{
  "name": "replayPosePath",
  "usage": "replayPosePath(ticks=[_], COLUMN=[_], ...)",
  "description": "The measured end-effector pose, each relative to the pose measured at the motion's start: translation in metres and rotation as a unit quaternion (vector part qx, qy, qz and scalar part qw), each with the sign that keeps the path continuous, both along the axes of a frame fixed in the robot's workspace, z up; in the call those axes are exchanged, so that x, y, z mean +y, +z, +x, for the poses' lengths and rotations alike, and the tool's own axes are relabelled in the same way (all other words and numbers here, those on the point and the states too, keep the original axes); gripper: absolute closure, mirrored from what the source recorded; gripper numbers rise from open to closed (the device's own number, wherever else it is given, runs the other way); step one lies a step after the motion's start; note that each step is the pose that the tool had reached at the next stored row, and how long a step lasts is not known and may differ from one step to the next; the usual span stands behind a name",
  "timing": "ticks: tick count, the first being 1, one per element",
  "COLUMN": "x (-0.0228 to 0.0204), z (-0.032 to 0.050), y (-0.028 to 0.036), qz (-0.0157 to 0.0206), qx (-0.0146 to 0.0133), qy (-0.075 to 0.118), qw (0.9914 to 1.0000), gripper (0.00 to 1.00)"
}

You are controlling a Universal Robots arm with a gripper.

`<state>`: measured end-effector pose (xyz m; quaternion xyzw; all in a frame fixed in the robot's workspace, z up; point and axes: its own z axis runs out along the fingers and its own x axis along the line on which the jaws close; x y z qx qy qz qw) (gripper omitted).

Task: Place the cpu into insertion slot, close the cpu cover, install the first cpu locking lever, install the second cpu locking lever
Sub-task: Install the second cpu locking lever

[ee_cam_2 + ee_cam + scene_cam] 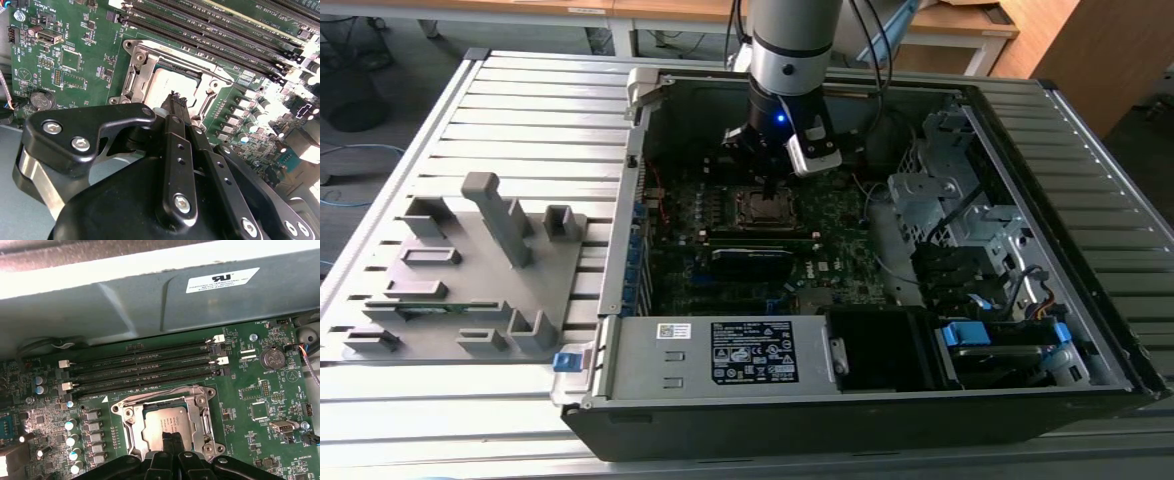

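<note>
The cpu [167, 422] lies flat in the insertion slot [767, 207] on the green motherboard, its grey-silver top [167, 82] showing. The cpu cover [126, 416], a silver frame, lies down around it, and the chip shows through its window in both wrist views. My gripper [176, 99] hangs just above the chip's edge with its two black fingers pressed together and nothing between them. Its tips [170, 436] sit over the near side of the socket. From outside, the gripper [765, 172] stands straight over the socket inside the open computer case. I cannot make out the locking levers clearly.
Long black memory slots [145, 367] run beside the socket. A grey case wall [150, 300] rises behind them. The power supply [720, 352] and drive cage [947, 200] crowd the case. A grey fixture block [467, 270] sits at the exterior view's left.
</note>
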<state>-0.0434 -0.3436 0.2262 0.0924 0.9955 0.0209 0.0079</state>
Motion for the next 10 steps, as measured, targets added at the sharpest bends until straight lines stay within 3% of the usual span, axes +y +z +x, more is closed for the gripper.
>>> replayPosePath(ticks=[5, 10], x=[0.0, -0.001], z=[0.0, 0.0], y=[0.0, 0.0], qz=[0.0, -0.0003], qx=[0.0, 0.0], qy=[0.001, 0.015], qw=[1.0, 0.99989], gripper=[0.89, 0.89])
